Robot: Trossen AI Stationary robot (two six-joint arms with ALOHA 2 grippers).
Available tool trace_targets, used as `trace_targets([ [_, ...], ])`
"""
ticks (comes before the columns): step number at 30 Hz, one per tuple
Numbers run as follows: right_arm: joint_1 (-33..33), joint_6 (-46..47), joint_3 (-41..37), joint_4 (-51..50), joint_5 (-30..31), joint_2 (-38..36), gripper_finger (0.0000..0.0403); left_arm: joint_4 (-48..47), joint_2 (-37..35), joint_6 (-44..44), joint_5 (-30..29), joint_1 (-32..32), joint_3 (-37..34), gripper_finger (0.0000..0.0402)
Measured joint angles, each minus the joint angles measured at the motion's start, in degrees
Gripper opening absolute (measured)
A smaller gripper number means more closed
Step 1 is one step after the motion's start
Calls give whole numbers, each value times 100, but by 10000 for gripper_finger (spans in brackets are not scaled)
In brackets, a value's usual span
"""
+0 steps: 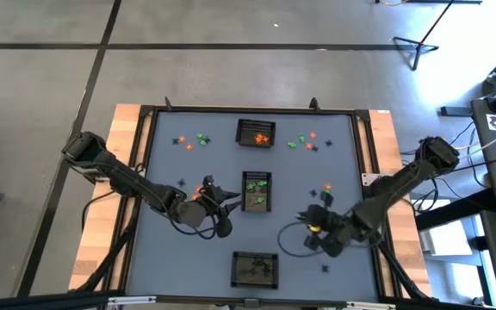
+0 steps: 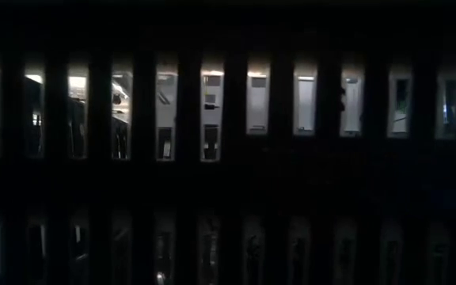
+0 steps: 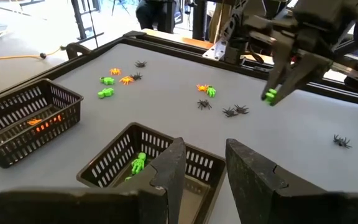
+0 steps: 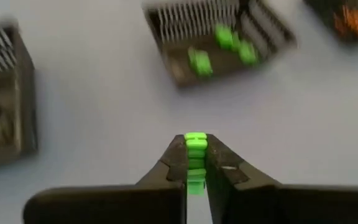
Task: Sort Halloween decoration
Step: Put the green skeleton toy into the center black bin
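Halloween decoration lies loose on the grey table: orange, green and black trinkets at the far left, at the far right and near the right side. My right gripper is shut on a green trinket, above the table to the right of the middle basket. That basket holds green trinkets. My left gripper stands open at the basket's left side, with nothing between its fingers. My right gripper pinches the green trinket between its two fingertips. The fingers slant down toward the table. The trinket sits at their free ends, sticks out a little past them, and is lifted clear of the table.
A far basket holds orange trinkets and a near basket holds dark ones. A raised dark frame rims the table. Black spiders lie between the two arms. The low view is blocked by dark mesh bars.
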Motion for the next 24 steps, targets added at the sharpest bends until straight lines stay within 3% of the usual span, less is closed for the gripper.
trace_targets([
  [5, -1047, -2162, 2, 1983, -920, 91, 42, -18, 0, 1, 16, 0, 0, 108],
  [9, -1824, -3099, 11, 2869, -1755, 133, 47, -84, 0, 0, 63, -35, 0, 108],
  [13, -2450, -3499, -167, 3525, -2116, 213, 41, -107, 0, 0, 70, -59, 0, 108],
  [17, -2966, -3706, -701, 4872, -2983, 404, 39, -139, 0, -40, 66, -55, 0, 108],
  [24, -3477, -3744, -1306, 6340, -3670, 837, 48, -453, -2, -378, 0, -52, -2, 108],
])
